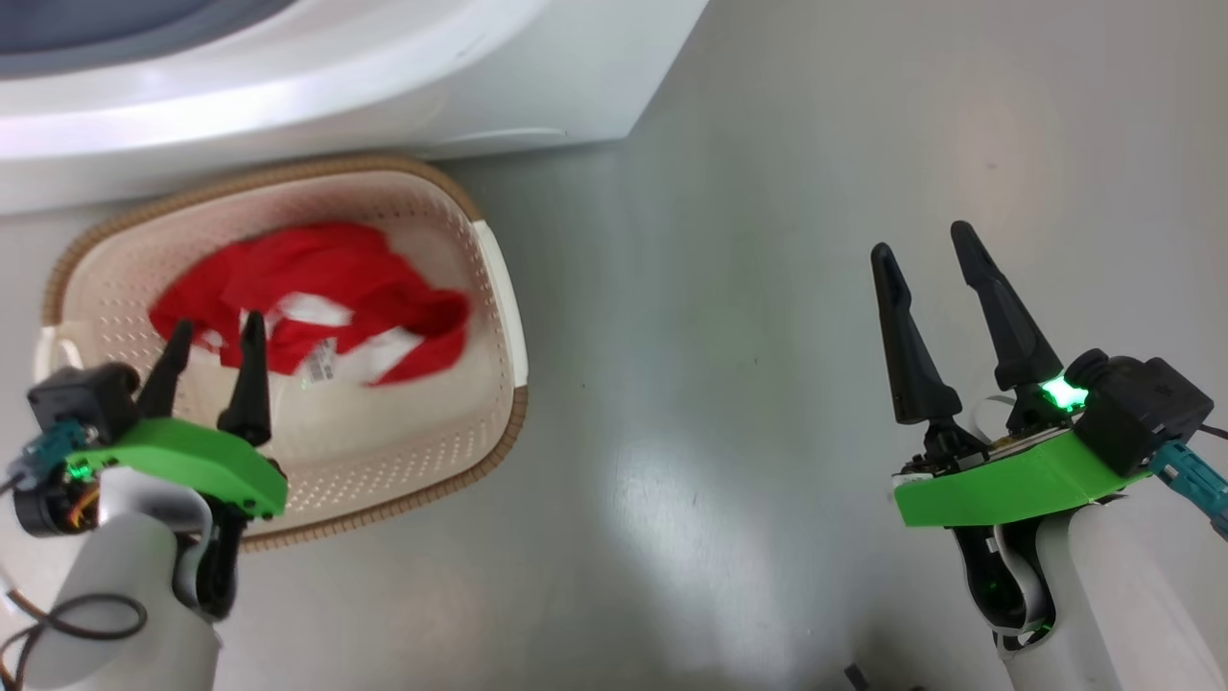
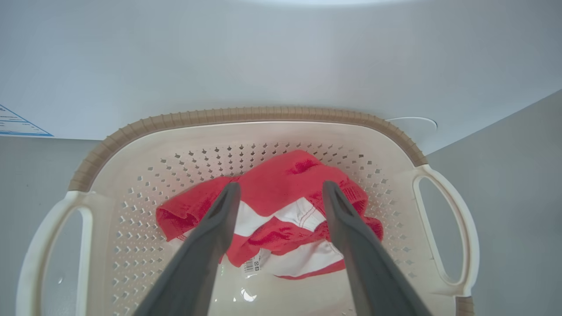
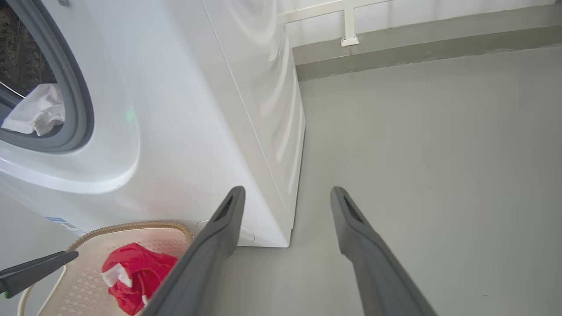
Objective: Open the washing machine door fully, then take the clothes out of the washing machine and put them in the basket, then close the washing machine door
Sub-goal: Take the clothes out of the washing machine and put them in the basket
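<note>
Hovering above basket [image 1: 288,171]: left claw [image 1: 218,324], wide, empty. Red striped garment [image 1: 326,278] lies inside basket. White garment [image 3: 37,112] sits at drum mouth of washing machine [image 1: 384,77], against grey gasket [image 3: 77,101]; advise lifting clear of rim, then pinching thick fold. Right claw [image 1: 921,240]: wide, empty, over floor [image 1: 729,288]. Drum interior dark, cut off; door position cannot tell.

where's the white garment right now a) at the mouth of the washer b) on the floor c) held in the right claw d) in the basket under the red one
a: the white garment lies in the washing machine opening, inside the grey gasket, while the red striped garment lies in the basket.
</note>
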Available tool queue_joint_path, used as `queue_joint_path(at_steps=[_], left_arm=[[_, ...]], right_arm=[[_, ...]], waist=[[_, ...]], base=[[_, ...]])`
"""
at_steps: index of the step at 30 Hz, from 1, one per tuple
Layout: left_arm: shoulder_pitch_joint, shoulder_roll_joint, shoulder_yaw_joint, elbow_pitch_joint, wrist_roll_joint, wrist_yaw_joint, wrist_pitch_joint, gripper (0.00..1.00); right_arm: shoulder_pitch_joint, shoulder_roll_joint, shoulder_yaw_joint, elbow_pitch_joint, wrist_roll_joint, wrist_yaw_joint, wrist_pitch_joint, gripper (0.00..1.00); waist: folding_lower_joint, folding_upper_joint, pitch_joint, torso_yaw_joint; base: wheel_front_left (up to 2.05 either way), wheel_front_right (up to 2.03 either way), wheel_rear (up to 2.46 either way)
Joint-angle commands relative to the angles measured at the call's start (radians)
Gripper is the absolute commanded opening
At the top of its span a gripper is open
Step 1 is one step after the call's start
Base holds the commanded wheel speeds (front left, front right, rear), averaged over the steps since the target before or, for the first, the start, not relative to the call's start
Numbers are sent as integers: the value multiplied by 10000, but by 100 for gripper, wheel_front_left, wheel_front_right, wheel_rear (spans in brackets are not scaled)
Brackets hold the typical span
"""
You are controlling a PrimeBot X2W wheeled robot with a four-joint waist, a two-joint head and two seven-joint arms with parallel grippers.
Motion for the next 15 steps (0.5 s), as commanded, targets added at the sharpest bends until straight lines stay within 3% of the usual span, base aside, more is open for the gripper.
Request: queue_joint_path(at_steps=[1, 15], left_arm=[[500, 311, 303, -223, -22, -54, -51, 100], [1887, 54, 1138, -2006, 524, -54, -51, 100]], right_arm=[[181, 9, 189, -138, -51, 75, -63, 100], [751, 9, 155, 457, -53, 75, -63, 100]], waist=[[0, 0, -437, 91], [0, 0, -2502, 384]], base=[[0, 0, 0], [0, 0, 0]])
